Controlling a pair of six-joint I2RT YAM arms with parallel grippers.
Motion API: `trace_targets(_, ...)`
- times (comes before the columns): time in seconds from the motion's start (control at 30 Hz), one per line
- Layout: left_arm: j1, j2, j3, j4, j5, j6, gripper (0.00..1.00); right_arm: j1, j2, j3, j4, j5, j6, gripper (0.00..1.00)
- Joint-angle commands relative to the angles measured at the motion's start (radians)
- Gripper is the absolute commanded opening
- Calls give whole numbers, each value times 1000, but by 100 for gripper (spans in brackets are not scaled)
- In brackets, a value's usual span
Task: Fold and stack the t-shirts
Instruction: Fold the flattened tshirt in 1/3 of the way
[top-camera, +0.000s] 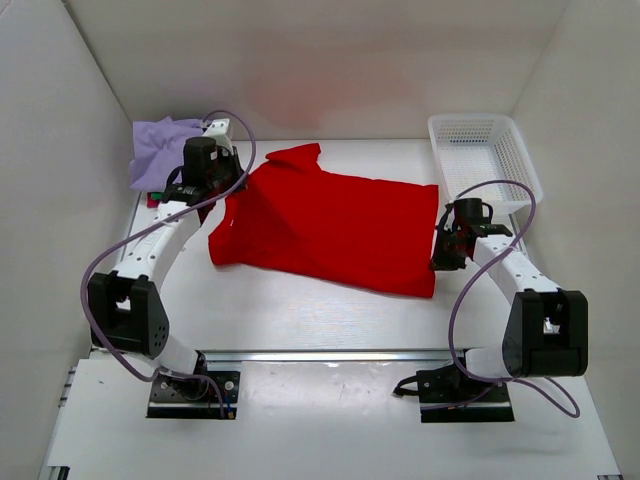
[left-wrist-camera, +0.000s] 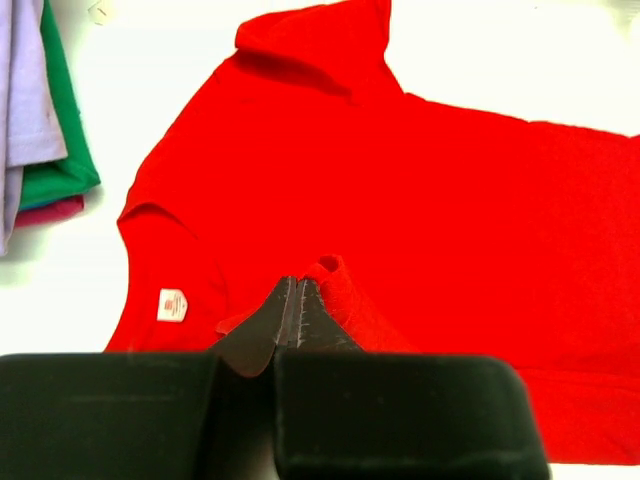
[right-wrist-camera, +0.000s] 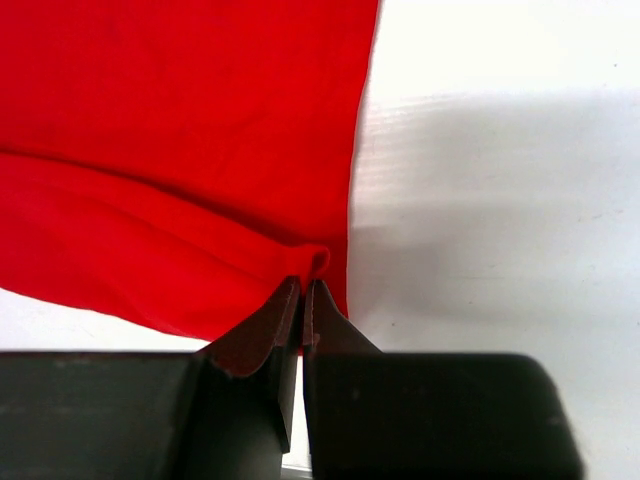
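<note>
The white table (top-camera: 300, 310) fills most of what I see from above. The plain red t-shirt (top-camera: 330, 225) lies spread across its middle, neck end to the left and hem to the right. One sleeve (top-camera: 295, 155) pokes toward the far side.

At the far right corner stands the white plastic mesh basket (top-camera: 520, 165), apart from the shirt. At the far left corner sits a stack of folded t-shirts (top-camera: 160, 145). Seen from my left wrist, the stack has pale lavender (left-wrist-camera: 25, 90) on top, green (left-wrist-camera: 60, 150) under it and a sliver of red (left-wrist-camera: 50, 210) at the bottom. It lies near the spread shirt's left edge but does not touch it.

My left gripper (left-wrist-camera: 297, 300) is at the shirt's left end (top-camera: 222, 200). Its fingers are pressed together on a small raised pinch of red cloth (left-wrist-camera: 450, 200) beside the neck opening.

My right gripper (right-wrist-camera: 303, 300) is at the right edge of the shirt (top-camera: 443, 255). Its fingers are clamped on a little fold of the hem (right-wrist-camera: 180, 130). A soft ridge of cloth runs away from the pinch to the left, and bare table lies just to its right.

A small white label (left-wrist-camera: 172, 304) shows inside the neck, just left of my left fingers.
</note>
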Motion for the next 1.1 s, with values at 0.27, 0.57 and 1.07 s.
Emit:
trace_targets(0.27,-7,133,153,21,6,-9,0,-16,39,4,84,10,17,0)
trace_targets(0.57,-22,262,222,24,-14,-6,1,-42,70,-24,143,10,24,0)
trace_targets(1.07,16,286,352,-79,-195,20,70,-55,47,71,129,80,-4,48)
